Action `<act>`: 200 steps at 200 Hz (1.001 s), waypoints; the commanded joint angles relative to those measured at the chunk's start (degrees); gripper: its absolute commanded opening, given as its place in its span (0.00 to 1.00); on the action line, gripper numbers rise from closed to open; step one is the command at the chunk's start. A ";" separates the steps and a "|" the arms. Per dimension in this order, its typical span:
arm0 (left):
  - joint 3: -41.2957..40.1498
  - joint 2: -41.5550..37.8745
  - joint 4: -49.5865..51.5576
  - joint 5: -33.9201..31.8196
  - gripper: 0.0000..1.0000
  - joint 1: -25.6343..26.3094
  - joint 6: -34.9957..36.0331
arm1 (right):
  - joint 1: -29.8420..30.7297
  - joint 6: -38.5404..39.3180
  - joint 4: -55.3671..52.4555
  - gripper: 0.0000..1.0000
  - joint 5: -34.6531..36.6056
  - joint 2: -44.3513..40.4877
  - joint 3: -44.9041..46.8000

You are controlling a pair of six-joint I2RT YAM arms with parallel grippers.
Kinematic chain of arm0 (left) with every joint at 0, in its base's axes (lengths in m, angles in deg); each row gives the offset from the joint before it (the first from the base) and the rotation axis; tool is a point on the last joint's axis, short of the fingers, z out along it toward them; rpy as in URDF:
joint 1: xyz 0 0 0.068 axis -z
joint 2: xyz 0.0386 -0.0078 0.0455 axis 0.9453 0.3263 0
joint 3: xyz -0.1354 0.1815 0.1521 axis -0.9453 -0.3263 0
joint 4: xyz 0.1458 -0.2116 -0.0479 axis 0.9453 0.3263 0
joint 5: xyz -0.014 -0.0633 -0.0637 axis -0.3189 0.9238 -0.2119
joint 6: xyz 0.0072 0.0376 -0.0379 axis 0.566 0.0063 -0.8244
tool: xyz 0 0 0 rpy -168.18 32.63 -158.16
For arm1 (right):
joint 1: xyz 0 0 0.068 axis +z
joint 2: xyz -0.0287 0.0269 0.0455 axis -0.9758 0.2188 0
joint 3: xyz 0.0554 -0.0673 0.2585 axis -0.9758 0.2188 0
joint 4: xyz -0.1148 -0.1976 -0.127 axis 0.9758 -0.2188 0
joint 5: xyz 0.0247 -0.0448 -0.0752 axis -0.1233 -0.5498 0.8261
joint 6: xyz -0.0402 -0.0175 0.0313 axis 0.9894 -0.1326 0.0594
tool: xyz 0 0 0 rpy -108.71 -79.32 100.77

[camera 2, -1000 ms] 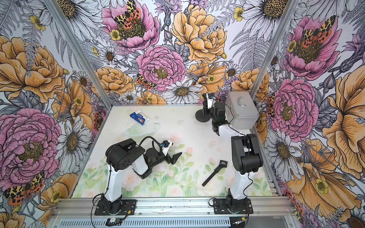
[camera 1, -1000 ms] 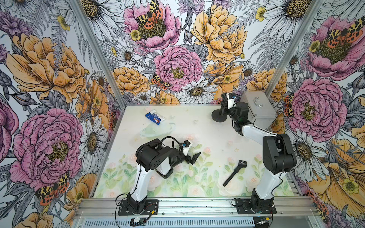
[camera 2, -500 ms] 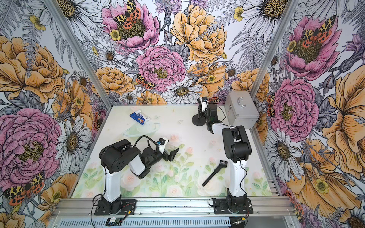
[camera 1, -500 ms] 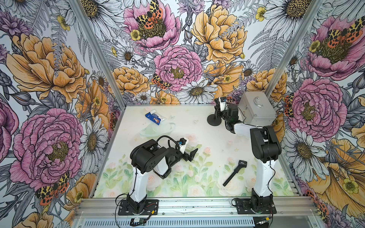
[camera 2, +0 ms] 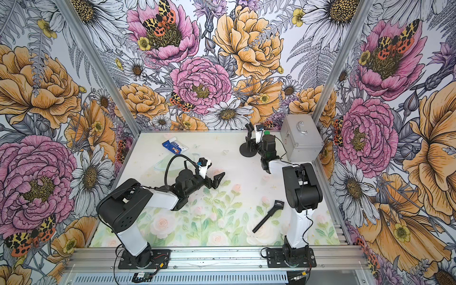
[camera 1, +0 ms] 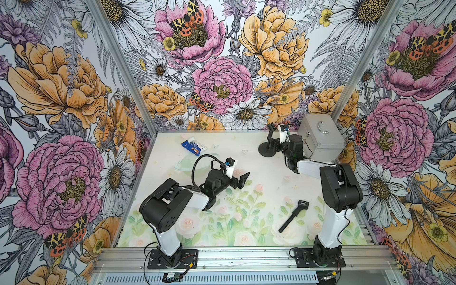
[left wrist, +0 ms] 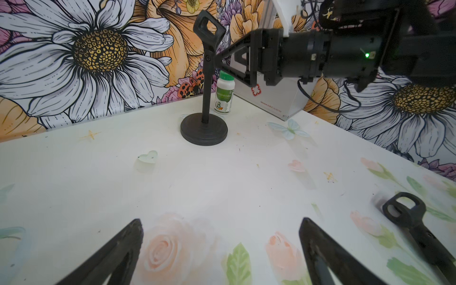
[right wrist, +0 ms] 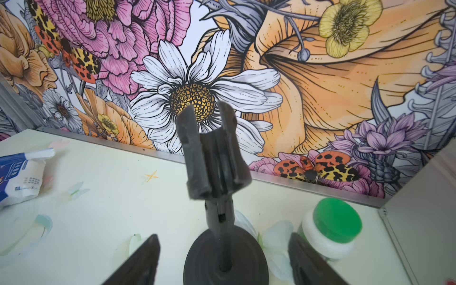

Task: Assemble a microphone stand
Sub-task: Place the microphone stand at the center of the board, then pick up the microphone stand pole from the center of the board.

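So the mic stand [left wrist: 205, 103] is standing upright on its round base in the far right corner of the bench [camera 1: 266, 190]. It's just beside a white bottle with a green cap [right wrist: 332, 229] and near the silver metal case [camera 1: 320, 138]. The right jaws are spread wide, one on each side of the stand's pole, and in the right wrist view they aren't pinching it, there's a gap on both sides. The left jaws are wide apart too with nothing in them, raised over the middle of the bench. A loose black pole with a clip end [camera 1: 293, 216] lies flat near the right arm's base, well apart from the stand. A blue and white packet [camera 1: 193, 147] sits toward the far left.
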 commanded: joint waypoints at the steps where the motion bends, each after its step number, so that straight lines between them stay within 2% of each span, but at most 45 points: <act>1: 2.21 -3.22 12.05 -1.34 0.99 -0.63 -1.40 | 1.62 -4.79 -0.29 1.00 2.69 -6.52 6.38; 15: 4.57 -6.00 18.62 -1.44 0.99 -0.68 -2.62 | 3.25 -4.88 -3.57 1.00 5.40 -10.93 10.08; 25: 7.29 -7.79 25.74 -2.80 0.99 -0.61 -4.64 | 4.97 -5.34 -9.45 1.00 10.02 -13.59 10.80; 43: 15.60 -9.12 46.29 -9.91 0.99 -1.13 -11.96 | 8.73 -8.58 -22.48 1.00 21.70 -16.46 9.38; 55: 20.39 -9.22 56.71 -14.30 0.99 -1.23 -14.34 | 10.73 -12.65 -33.06 1.00 28.43 -17.69 7.15; 64: 21.56 -10.52 60.42 -16.81 0.99 -1.03 -14.40 | 11.75 -15.58 -39.53 1.00 31.82 -18.83 6.40; 78: 20.32 -14.22 61.01 -18.50 0.99 -1.25 -13.88 | 12.80 -20.31 -47.02 1.00 33.81 -21.33 6.99; 97: 18.91 -18.03 62.07 -21.68 0.99 -2.12 -14.32 | 12.91 -26.29 -53.26 1.00 33.38 -25.23 9.51; 116: 18.45 -19.46 65.53 -25.94 0.99 -3.37 -18.91 | 12.82 -35.08 -62.49 1.00 32.36 -28.35 10.82; 131: 17.32 -20.29 66.83 -24.75 0.99 -5.78 -23.75 | 12.28 -37.33 -65.23 1.00 26.77 -29.80 11.96; 143: 16.90 -20.91 68.63 -21.40 0.99 -9.17 -28.43 | 11.72 -40.10 -68.31 1.00 22.26 -29.58 11.69; 160: 15.73 -21.41 68.62 -15.24 0.99 -13.66 -29.87 | 9.57 -46.80 -73.34 1.00 16.49 -27.97 11.24; 178: 15.17 -21.68 69.30 -16.66 0.99 -15.28 -27.36 | 7.96 -50.41 -75.02 1.00 11.24 -26.79 11.98; 200: 15.73 -21.93 71.75 -18.21 0.99 -16.78 -28.31 | 7.94 -53.04 -79.82 1.00 12.59 -28.16 12.02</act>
